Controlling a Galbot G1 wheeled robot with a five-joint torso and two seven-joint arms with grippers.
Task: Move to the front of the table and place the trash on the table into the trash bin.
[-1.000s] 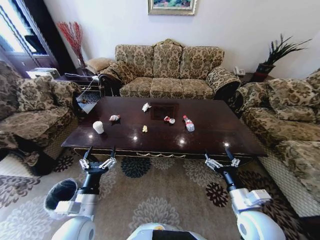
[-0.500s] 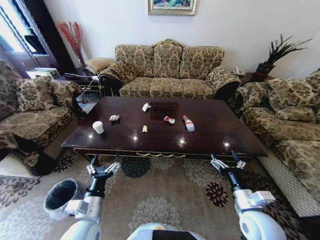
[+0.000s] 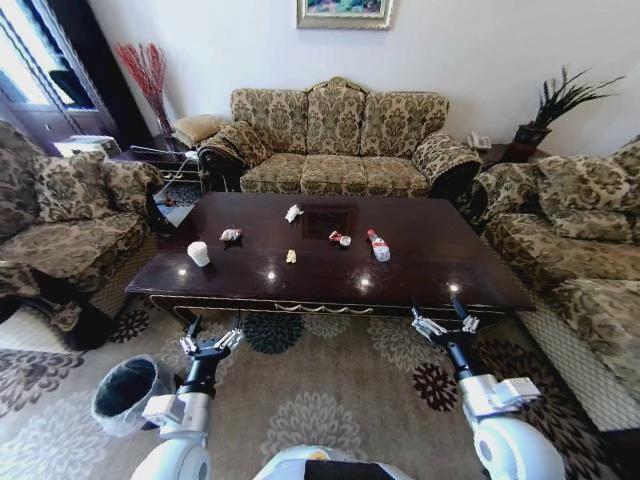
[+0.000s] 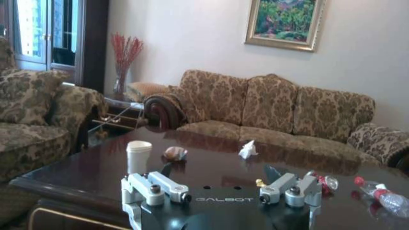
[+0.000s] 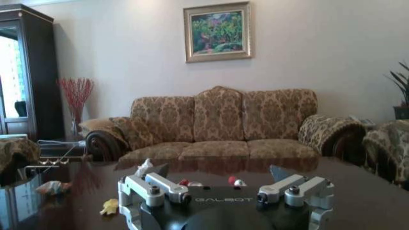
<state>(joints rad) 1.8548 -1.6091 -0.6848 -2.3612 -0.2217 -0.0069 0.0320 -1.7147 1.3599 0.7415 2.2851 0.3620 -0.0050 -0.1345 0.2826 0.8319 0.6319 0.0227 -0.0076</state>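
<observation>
The table (image 3: 420, 262) of dark wood stands ahead of me. On it lies the trash: a white paper cup (image 3: 199, 254), a pinkish wrapper (image 3: 231, 235), a white wrapper (image 3: 292, 213), a yellow scrap (image 3: 291, 257), a crushed red can (image 3: 340, 239) and a clear bottle (image 3: 378, 246). The trash bin (image 3: 128, 390) with its white liner stands on the carpet at my lower left. My left gripper (image 3: 210, 336) and right gripper (image 3: 438, 314) hang open and empty over the carpet, just short of the table's near edge. The left wrist view shows the cup (image 4: 139, 154) and bottle (image 4: 386, 196) beyond the open left gripper (image 4: 219, 171).
A patterned sofa (image 3: 340, 145) stands behind the table, with armchairs at the left (image 3: 70, 220) and right (image 3: 580, 250). A dark side table (image 3: 150, 165) sits in the far left corner. Patterned carpet (image 3: 330, 390) lies between me and the table.
The whole head view has barely shifted. My left gripper sits lower and a little further right in it. The right gripper dipped and came back. The trash has not moved.
</observation>
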